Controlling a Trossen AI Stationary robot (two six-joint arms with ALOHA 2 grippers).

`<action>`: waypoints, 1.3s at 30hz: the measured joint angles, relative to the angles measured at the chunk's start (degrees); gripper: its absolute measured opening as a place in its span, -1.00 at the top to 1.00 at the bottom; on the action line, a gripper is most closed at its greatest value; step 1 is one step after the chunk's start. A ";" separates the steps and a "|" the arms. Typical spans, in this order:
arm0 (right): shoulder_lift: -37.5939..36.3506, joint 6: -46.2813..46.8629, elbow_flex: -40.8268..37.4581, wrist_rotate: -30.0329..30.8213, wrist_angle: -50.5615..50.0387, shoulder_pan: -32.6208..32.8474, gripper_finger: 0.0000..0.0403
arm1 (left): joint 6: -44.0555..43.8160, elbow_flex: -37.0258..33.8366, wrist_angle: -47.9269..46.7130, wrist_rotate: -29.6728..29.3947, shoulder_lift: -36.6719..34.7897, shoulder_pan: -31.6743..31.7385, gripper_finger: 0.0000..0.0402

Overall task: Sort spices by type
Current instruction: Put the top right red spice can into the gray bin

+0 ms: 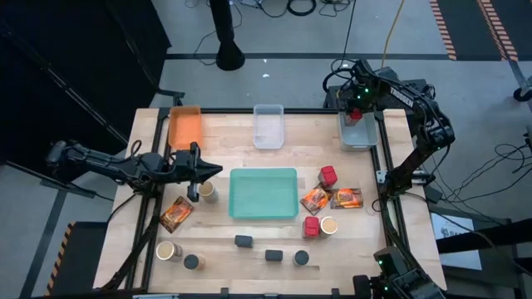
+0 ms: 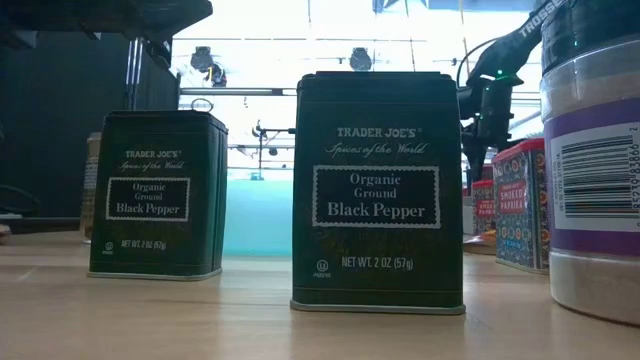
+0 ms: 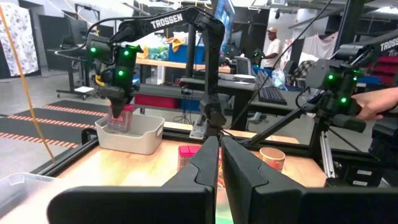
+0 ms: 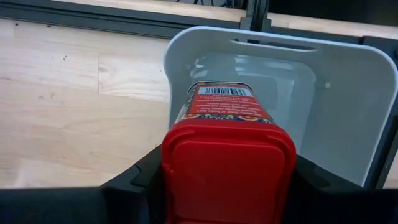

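Most of the spices are still loose on the table (image 1: 216, 228), so we judge the sort barely begun. Along the near edge we see a tan jar (image 1: 169, 250), a dark round jar (image 1: 192, 262), three more dark items (image 1: 273, 255) in a row, and a red tin (image 1: 312, 225) touching another tan jar (image 1: 329, 225). Just beyond lie a packet (image 1: 175, 213) toward the left edge, two packets (image 1: 332, 198) and a second red tin (image 1: 327, 175) right of the teal tray (image 1: 263, 193), which looks empty.

Our left gripper (image 1: 209, 171) hangs clenched on nothing just left of the tray, above a third tan jar (image 1: 206, 192).

At the far right corner our right gripper (image 4: 227, 171) grips a red tin (image 4: 229, 146) over the white bin (image 4: 348, 74), not yet let go. The orange bin (image 1: 184, 126) and clear bin (image 1: 268, 125) on the far edge look empty.

Open wood lies between tray and far bins, good room for carrying. The near row sits close to the edge, and the right-hand cluster is crowded, so we expect tighter approaches there.
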 joint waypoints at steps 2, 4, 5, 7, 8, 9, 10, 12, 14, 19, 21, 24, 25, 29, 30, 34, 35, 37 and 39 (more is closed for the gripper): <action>0.00 0.43 0.00 0.17 0.00 -0.02 0.06 | 0.00 0.00 -0.02 0.00 0.00 -0.02 0.89; 0.00 0.51 0.01 0.15 -0.09 0.02 0.06 | 0.02 0.00 -0.05 0.00 0.00 -0.01 0.89; 0.00 0.52 0.01 0.15 -0.16 0.04 0.06 | 0.02 0.00 -0.12 0.01 0.00 0.00 0.89; 0.00 1.03 -0.45 0.14 0.12 0.10 0.06 | 0.04 0.00 -0.25 0.00 0.00 0.00 0.89; 0.00 1.11 -0.97 0.13 0.37 0.19 0.06 | 0.04 0.00 -0.35 0.00 0.00 0.00 0.89; 0.00 1.14 -1.51 0.19 0.49 0.36 0.06 | 0.09 0.00 -0.39 0.02 0.00 -0.02 0.89; 0.00 1.14 -2.12 0.27 0.83 0.47 0.06 | 0.16 0.00 -0.42 0.00 0.00 0.00 0.89; 0.00 1.04 -3.11 0.08 1.64 0.53 0.06 | 0.17 0.00 -0.42 0.01 0.00 -0.01 0.89; 0.00 1.16 -3.80 0.14 2.38 0.81 0.06 | 0.15 0.00 -0.40 0.00 0.00 -0.01 0.89; 0.00 1.60 -5.17 0.16 4.13 0.83 0.06 | 0.15 0.00 -0.39 0.00 0.00 0.00 0.89; 0.00 2.00 -5.80 0.17 4.90 0.81 0.06 | 0.15 0.00 -0.41 0.00 0.00 -0.02 0.89; 0.04 2.02 -6.58 0.19 5.34 0.85 0.06 | 0.15 0.00 -0.39 0.00 0.00 -0.01 0.89; 0.04 2.02 -6.60 0.21 5.39 0.89 0.06 | 0.15 0.00 -0.39 0.00 0.00 -0.02 0.89; 0.04 2.01 -6.58 0.21 5.49 0.90 0.06 | 0.13 0.00 -0.37 0.00 -0.02 0.00 0.89; 0.03 1.99 -6.58 0.25 5.63 0.90 0.06 | 0.13 0.00 -0.37 0.00 0.00 0.00 0.89; 0.04 1.95 -6.58 0.58 6.50 0.87 0.06 | 0.13 0.00 -0.37 0.00 0.00 -0.01 0.89; 0.02 1.90 -6.58 0.60 6.79 0.87 0.06 | 0.13 0.00 -0.37 0.00 -0.01 -0.01 0.89; 0.03 1.80 -6.58 0.65 7.38 0.87 0.06 | 0.13 0.00 -0.35 0.00 0.00 0.00 0.89; 0.04 1.77 -6.58 0.65 7.97 0.89 0.04 | 0.12 0.00 -0.36 0.00 -0.02 -0.01 0.89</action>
